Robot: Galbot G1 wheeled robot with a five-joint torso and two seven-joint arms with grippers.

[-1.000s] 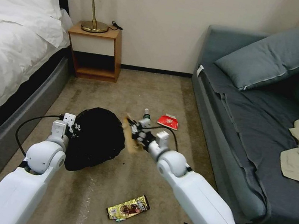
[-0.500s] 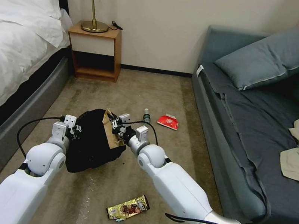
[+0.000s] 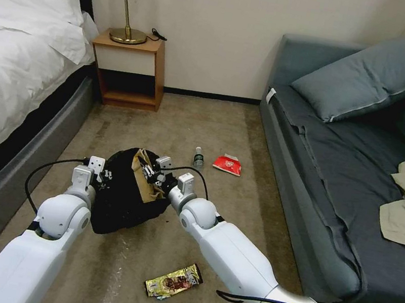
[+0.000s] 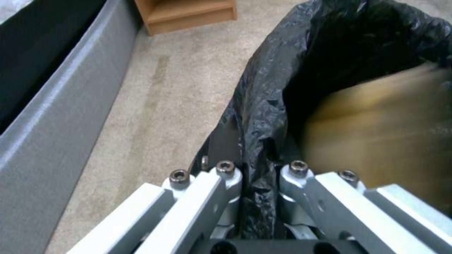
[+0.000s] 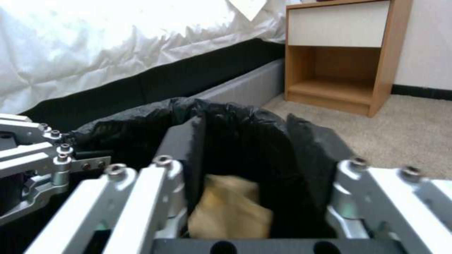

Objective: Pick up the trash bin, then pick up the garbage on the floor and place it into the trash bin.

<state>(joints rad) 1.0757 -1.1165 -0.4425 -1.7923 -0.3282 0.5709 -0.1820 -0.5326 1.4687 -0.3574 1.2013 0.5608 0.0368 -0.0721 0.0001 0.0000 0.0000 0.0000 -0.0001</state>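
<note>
Head view: right claw, fingers apart, hung over the trash bin (left claw pinching its rim), tan paper bag between them.

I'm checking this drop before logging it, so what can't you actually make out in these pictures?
Head view: whether the paper bag is free of the right gripper; the gripper's body covers the contact.
Left wrist view: the paper bag's shape; blurred into a tan smear.
Right wrist view: the bottom of the trash bin; lost in the dark liner.
Head view: the label text on the bottle; too small.
</note>
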